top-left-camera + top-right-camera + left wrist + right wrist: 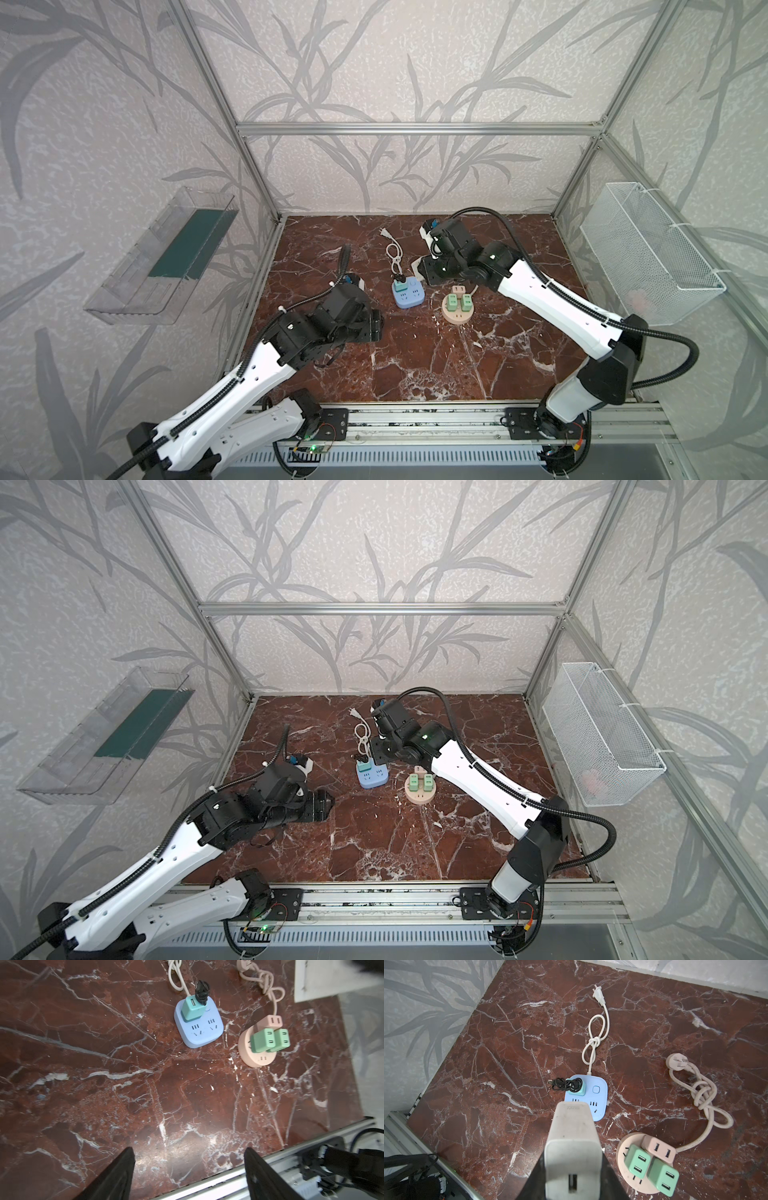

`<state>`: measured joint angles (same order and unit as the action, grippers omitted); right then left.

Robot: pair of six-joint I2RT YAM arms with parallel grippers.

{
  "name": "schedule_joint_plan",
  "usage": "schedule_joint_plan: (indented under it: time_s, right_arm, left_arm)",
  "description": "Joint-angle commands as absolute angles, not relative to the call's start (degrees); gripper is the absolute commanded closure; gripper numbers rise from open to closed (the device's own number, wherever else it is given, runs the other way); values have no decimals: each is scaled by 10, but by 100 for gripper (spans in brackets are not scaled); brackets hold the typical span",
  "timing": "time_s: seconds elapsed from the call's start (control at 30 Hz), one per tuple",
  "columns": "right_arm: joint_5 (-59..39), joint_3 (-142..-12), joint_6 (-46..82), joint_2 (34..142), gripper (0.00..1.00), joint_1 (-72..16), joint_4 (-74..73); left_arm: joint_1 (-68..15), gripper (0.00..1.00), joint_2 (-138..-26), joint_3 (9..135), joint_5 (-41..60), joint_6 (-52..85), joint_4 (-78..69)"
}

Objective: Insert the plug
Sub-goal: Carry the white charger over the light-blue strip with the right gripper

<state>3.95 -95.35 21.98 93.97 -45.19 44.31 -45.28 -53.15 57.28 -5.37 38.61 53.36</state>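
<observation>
— When counted off, how many of each?

— One white plug point(572, 1142), pinched tight between the fingers of the right gripper point(573, 1159). Two power strips: one blue square strip point(599, 1105), one pink round strip point(631, 1183). Four chargers already seated: one teal charger point(192, 1009) on the blue, with one black cable point(566, 1084) bundled on top of it; two green chargers point(637, 1160) and one pink charger point(658, 1148) on the round one. Two knotted cords: one white cord point(598, 1041), one pink cord point(704, 1093), each ending in a loose wall plug flat on the marble tabletop point(508, 1043).

— And where held, pointing which way?

— Held above the tabletop, just beside the blue square strip, far end overlapping its near edge in the right wrist view. Long axis in line with the fingers; USB-slot end toward the wrist camera, opposite end toward the blue square strip. Prongs hidden, so cannot tell how near to any socket.

— Left side?

— Left gripper point(188, 1149) spread wide, nothing between the fingers, over bare marble, short of both strips and touching neither.
</observation>
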Motion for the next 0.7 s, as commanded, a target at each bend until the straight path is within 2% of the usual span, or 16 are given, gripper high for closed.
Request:
schedule_joint_plan:
  time_s: [0.0, 0.17, 0.37, 0.67]
  right_arm:
    - [43, -993, 242, 954, 100, -443, 473]
    - [47, -1002, 238, 968, 100, -441, 476]
    - [34, -1024, 232, 996, 100, -439, 493]
    - [56, -1085, 225, 1048, 100, -439, 540]
  left_arm:
    - [-480, 20, -532, 579, -122, 351, 553]
    - [-505, 19, -504, 535, -68, 343, 472]
    - [-509, 19, -485, 503, -90, 350, 456]
    - [-508, 16, -436, 444, -65, 381, 407]
